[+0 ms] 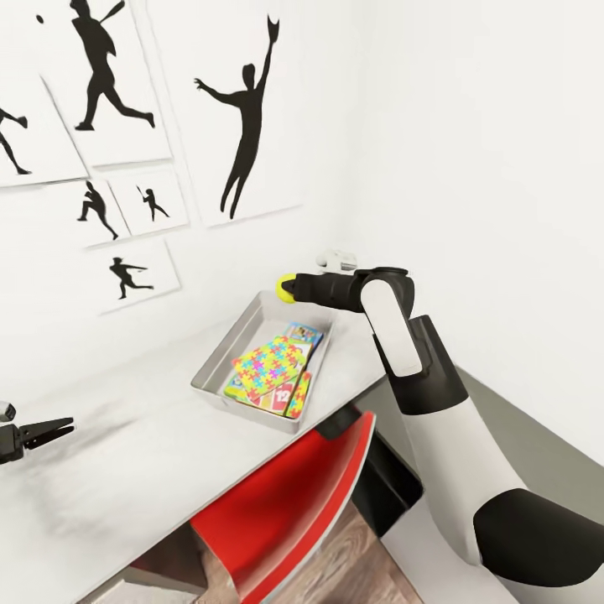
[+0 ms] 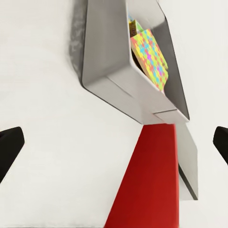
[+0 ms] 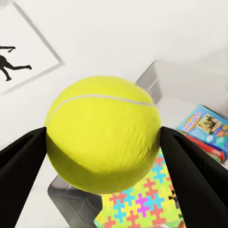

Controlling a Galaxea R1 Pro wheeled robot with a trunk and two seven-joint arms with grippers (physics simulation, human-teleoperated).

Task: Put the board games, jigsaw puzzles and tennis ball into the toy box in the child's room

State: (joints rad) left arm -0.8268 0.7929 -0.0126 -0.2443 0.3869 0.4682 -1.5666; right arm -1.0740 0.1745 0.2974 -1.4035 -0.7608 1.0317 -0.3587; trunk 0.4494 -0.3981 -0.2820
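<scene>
The tennis ball (image 1: 285, 290) is held in my right gripper (image 1: 290, 288), which is shut on it just above the far end of the toy box (image 1: 220, 356). Up close, the tennis ball (image 3: 102, 135) sits between both black fingers (image 3: 21, 164). In the grey toy box lies a jigsaw puzzle (image 1: 270, 364) on top of board games: a small blue one (image 1: 305, 333) and one printed with "12" (image 1: 285, 395). My left gripper (image 1: 46, 433) hovers open over the table (image 1: 126, 470), far left of the box. The bed is out of view.
A red chair (image 1: 289, 495) is tucked under the table's near edge, beside the dark lower desk section (image 1: 394, 482). Baseball silhouette posters (image 1: 247, 117) cover the wall behind the table. The toy box (image 2: 118, 80) stands near the table corner.
</scene>
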